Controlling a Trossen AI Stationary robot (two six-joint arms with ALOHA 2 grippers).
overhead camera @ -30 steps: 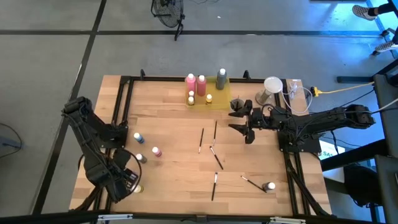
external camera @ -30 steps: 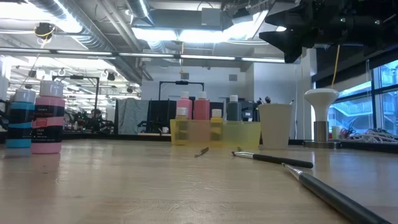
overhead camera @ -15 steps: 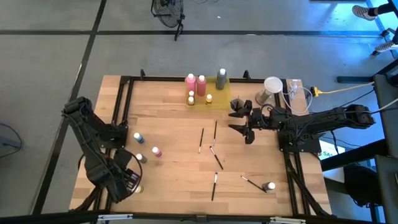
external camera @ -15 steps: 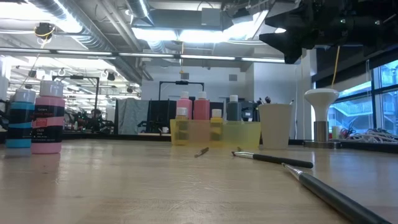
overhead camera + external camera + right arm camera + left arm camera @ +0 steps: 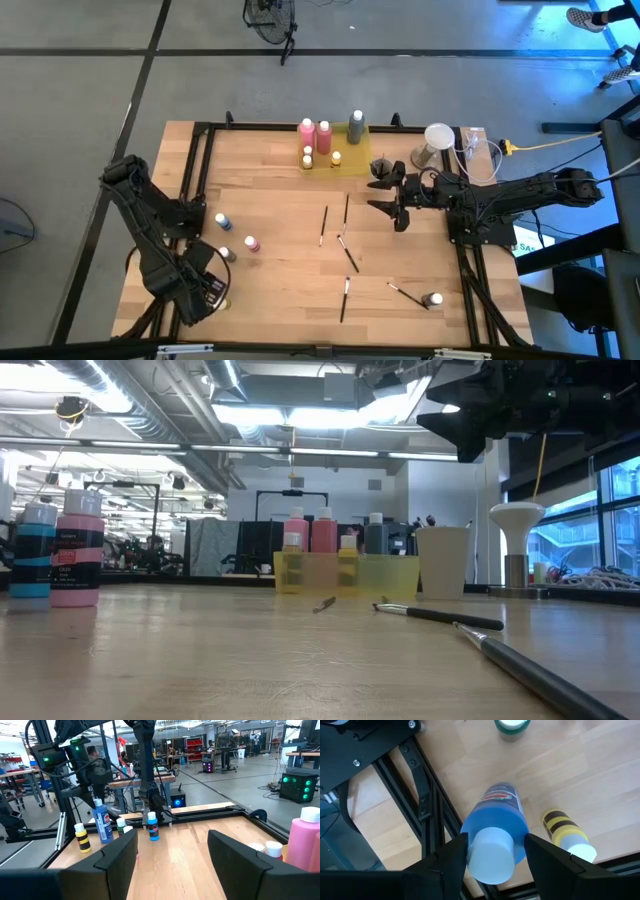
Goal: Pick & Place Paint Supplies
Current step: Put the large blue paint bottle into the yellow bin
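- Wood table (image 5: pixel 280 270) in an open workshop; yellow tray (image 5: pixel 340 158) at the far edge.
- Done: several bottles (image 5: pixel 316 134) stand in the tray.
- Left: brushes (image 5: pixel 345 235) mid-table, loose bottles (image 5: pixel 237 243) near the left arm.
- Left gripper (image 5: pixel 492 851) straddles blue bottle (image 5: pixel 495 827); gripped or not, can't tell.
- Right gripper (image 5: pixel 392 199) hangs released by the tray, empty.

Bare wood mid-table (image 5: pixel 280 285), scattered paintbrushes (image 5: pixel 346 258) obstructing, yellow-striped bottle (image 5: pixel 567 833) seemingly just beside the blue bottle (image 5: pixel 497 827)
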